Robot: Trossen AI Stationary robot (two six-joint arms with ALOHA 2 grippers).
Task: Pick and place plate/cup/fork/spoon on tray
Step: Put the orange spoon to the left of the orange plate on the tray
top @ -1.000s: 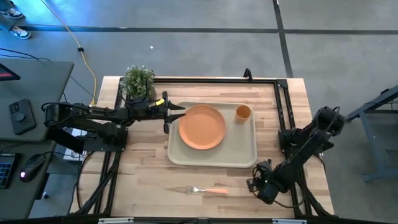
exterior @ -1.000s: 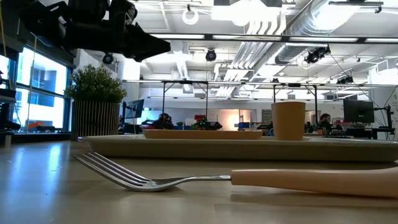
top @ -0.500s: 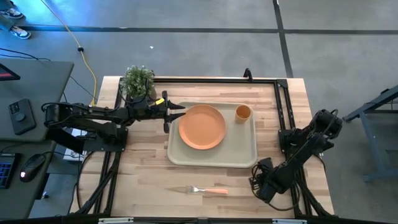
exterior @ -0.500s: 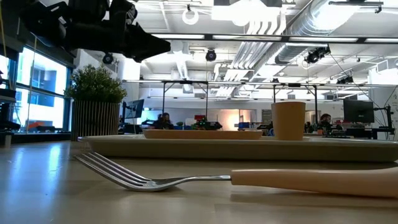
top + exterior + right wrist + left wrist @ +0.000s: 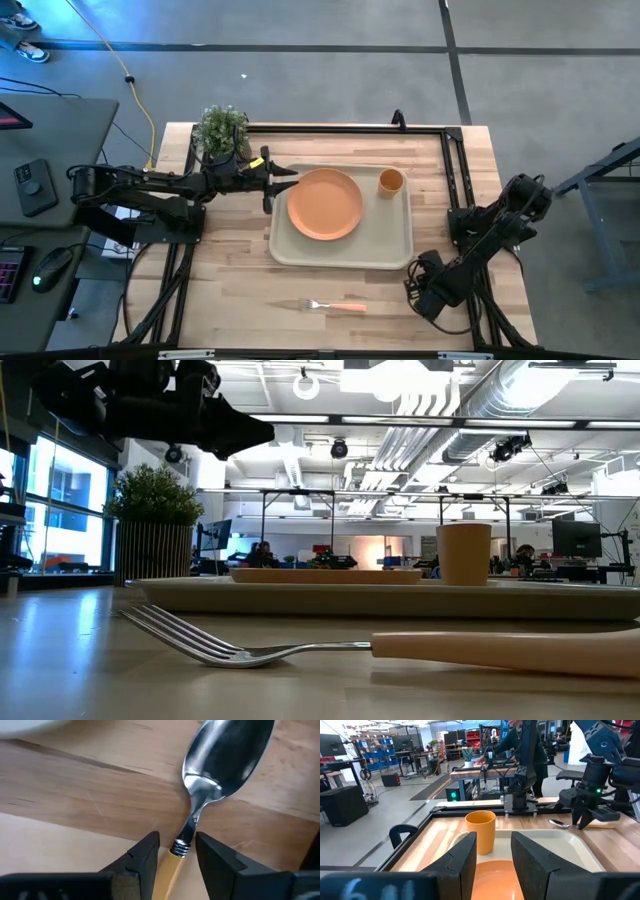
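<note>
The right gripper (image 5: 175, 851) is bent low beside the tray (image 5: 385, 250) — fingers parted astride the spoon (image 5: 220, 765) handle, seen by both wrist views.

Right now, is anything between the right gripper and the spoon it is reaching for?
Nothing visible. The right gripper is open with its fingers either side of the spoon at the handle's neck, on bare table.
</note>
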